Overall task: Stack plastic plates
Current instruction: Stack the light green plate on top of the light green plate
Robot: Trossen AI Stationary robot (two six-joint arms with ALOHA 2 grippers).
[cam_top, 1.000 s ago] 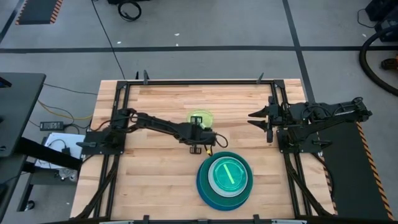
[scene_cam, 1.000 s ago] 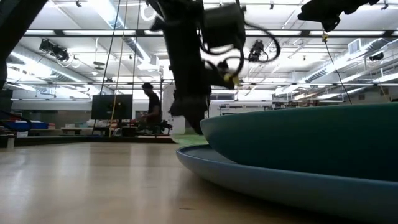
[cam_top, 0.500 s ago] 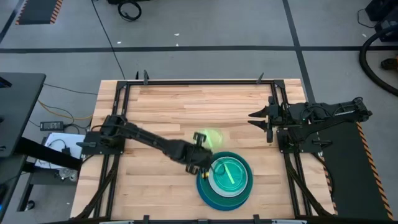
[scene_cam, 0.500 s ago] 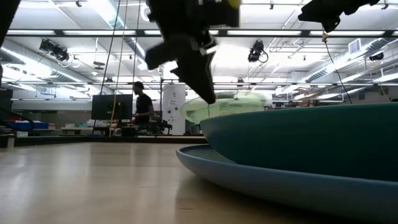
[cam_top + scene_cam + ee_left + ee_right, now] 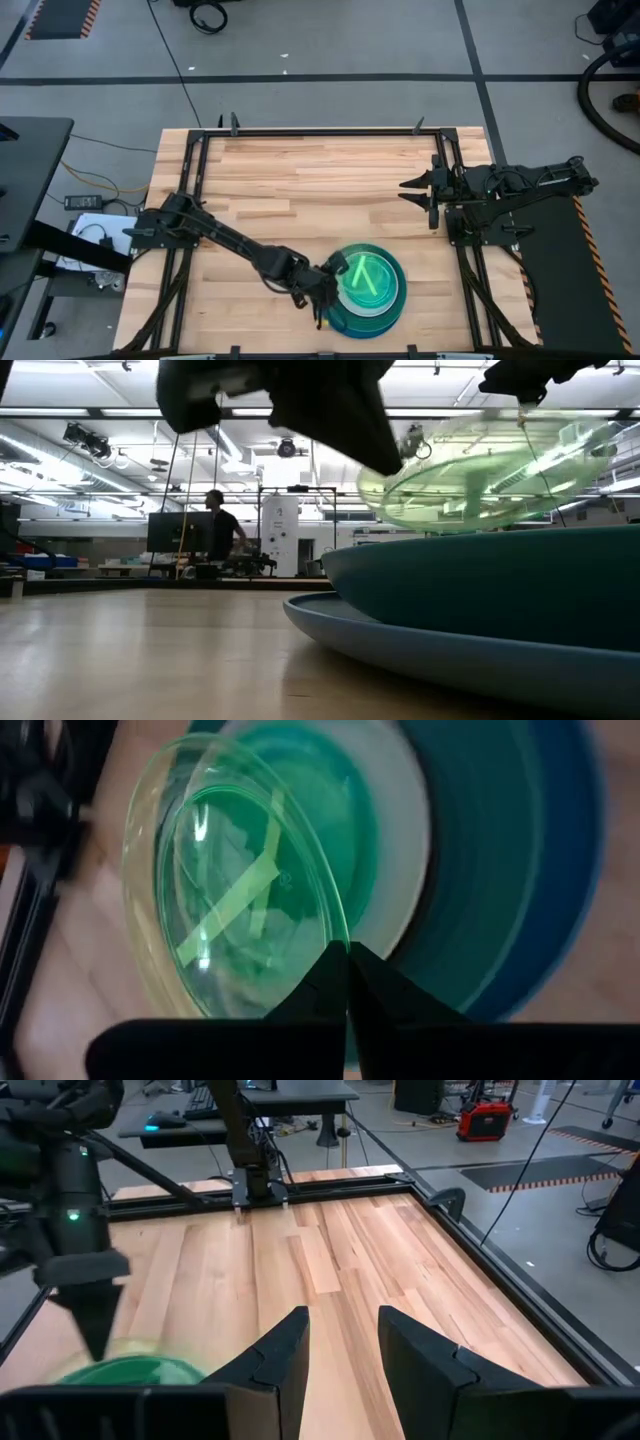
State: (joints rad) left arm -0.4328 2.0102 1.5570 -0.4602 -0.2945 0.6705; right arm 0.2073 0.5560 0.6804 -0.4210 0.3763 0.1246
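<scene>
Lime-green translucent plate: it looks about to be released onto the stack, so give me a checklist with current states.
1. Left gripper shut on the small lime-green translucent plate rim: ok.
2. Plate over the plate stack: ok.
3. Plate level: not ok, tilted in the low view.
4. Plate touching the stack: not ok, held above it.
5. Right gripper open, away from the stack: ok.
6. Plate centred over the stack: cannot tell.

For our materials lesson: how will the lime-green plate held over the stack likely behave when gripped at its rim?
The lime-green plate probably stays stiff: pinched at one edge by the left gripper, it shows no sag. It is likely light, being thin and translucent. Its glossy surface may slip.
</scene>
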